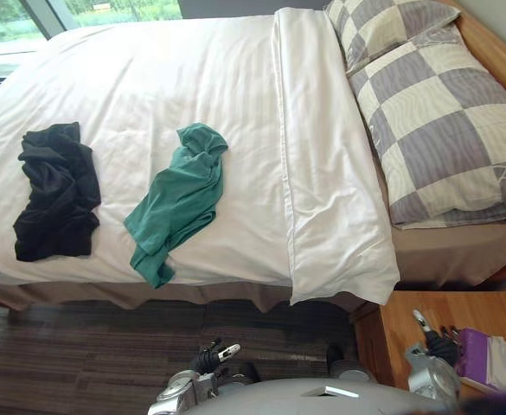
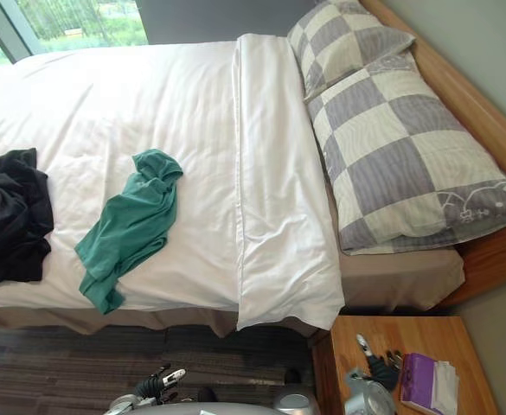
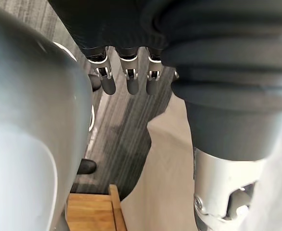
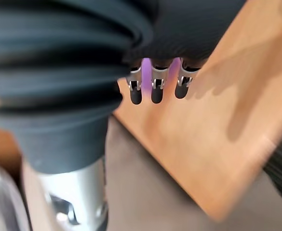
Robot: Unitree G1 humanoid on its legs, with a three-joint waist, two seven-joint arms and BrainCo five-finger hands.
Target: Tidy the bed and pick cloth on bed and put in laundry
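A black cloth [image 1: 58,194] lies crumpled on the bed's white duvet [image 1: 149,86], toward its left. A green cloth [image 1: 179,199] is spread near the middle, one end reaching the near edge. My left hand [image 1: 211,357] hangs low over the carpet in front of the bed, well short of both cloths. In the left wrist view its fingers [image 3: 129,82] are straight and hold nothing. My right hand [image 1: 438,344] hovers above a wooden nightstand [image 1: 404,333], fingers [image 4: 153,86] straight and empty.
The duvet's top is folded back in a white band [image 1: 322,173] that drapes over the near edge. Two checked pillows [image 1: 451,130] lie at the right by the wooden headboard. A purple tissue pack [image 1: 473,354] rests on the nightstand. Dark striped carpet [image 1: 80,354] fronts the bed.
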